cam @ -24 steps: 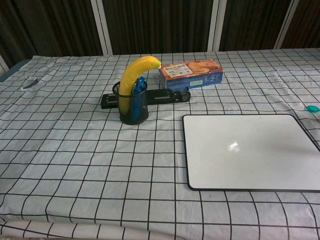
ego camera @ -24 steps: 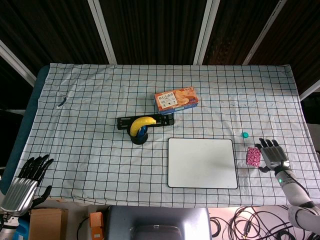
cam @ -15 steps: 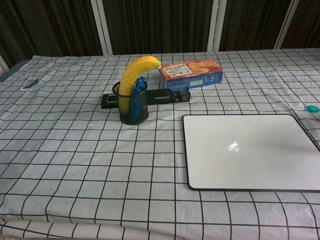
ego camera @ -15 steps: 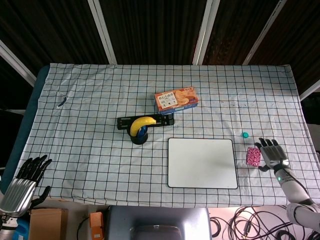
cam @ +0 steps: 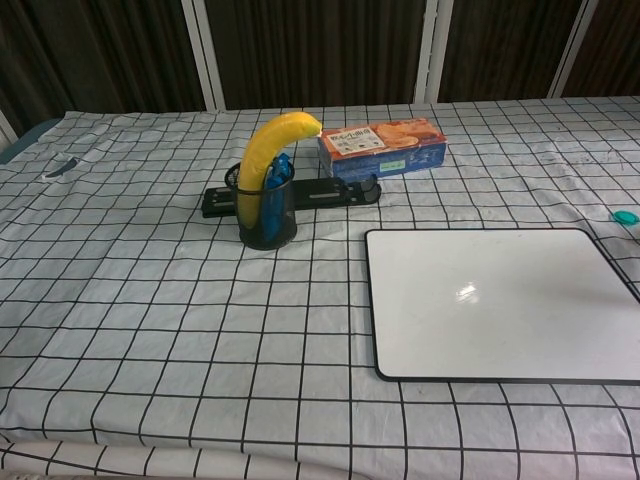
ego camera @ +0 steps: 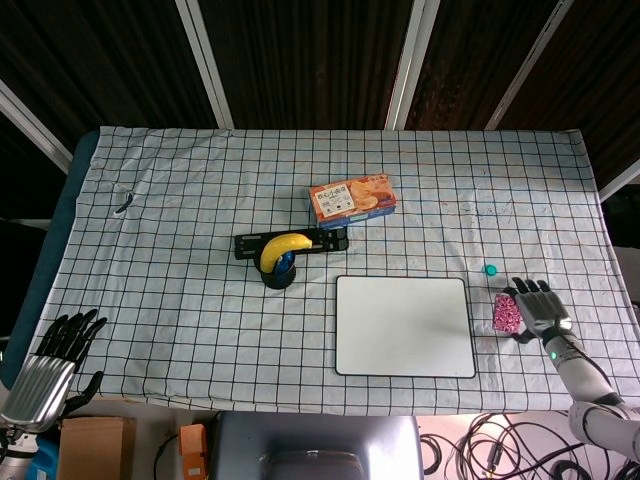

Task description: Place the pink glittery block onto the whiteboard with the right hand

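Note:
The pink glittery block (ego camera: 505, 313) lies on the checked cloth just right of the whiteboard (ego camera: 404, 325), whose white face also fills the right of the chest view (cam: 500, 300). My right hand (ego camera: 537, 308) sits right beside the block, fingers spread and reaching along its right side, holding nothing. Whether the fingers touch the block is unclear. My left hand (ego camera: 52, 356) hangs off the table's front left corner with fingers apart and empty. Neither hand nor the block shows in the chest view.
A small teal cap (ego camera: 490, 269) lies behind the block. A banana stands in a dark cup (ego camera: 280, 262) in front of a black tray (ego camera: 250, 243), with an orange snack box (ego camera: 351, 198) behind it. The table's right edge runs close to my right hand.
My right hand has crept slightly left, closer to the block. The block and the left hand have stayed put.

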Available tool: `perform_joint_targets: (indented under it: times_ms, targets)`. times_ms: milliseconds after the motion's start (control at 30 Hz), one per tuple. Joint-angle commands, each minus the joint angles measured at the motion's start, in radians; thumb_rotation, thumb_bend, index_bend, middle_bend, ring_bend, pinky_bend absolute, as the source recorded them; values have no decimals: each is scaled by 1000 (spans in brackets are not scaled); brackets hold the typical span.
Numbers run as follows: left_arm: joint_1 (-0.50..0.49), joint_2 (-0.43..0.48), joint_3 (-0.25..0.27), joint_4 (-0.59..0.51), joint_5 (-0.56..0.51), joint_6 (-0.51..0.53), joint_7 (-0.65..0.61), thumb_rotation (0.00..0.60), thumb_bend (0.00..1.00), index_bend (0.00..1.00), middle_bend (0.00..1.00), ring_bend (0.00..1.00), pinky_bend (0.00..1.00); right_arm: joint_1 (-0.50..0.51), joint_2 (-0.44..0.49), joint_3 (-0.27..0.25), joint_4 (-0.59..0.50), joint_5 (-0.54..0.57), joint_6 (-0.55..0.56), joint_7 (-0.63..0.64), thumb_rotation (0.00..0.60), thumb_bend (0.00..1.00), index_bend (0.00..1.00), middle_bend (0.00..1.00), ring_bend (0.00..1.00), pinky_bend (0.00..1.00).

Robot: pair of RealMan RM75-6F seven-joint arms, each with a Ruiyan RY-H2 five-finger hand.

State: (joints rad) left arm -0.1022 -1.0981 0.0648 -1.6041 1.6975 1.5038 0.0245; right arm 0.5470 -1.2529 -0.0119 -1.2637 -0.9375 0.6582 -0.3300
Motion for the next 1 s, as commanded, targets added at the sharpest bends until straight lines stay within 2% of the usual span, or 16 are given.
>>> perform_joint_targets:
  times_ms: [33,167,400,733,1000]
  targets:
    - [0,0,0,-1,0,0,0,600,408,0,0,0,31,1,-3,-1,3,-3,-1,5,600,189,169,0,0,0]
    - [0,1,1,-1,1,0,-1,600,408,0,0,0,31,-1,-8,-3,7,-15,8,12,600,189,202,0,0,0]
    - [-2,1,1,-1,1,-3,-1,600,408,0,0,0,31,-5,-15,-6,12,-22,27,11,600,189,340,0,0,0]
    - [-1,2,1,0,3,0,-3,600,407,0,0,0,31,-27,24,2,-41,-46,102,16,600,189,332,0,0,0]
    - [-2,0,1,-1,7,1,-3,600,407,0,0,0,31,-29,68,25,-153,-99,164,26,600,189,311,0,0,0]
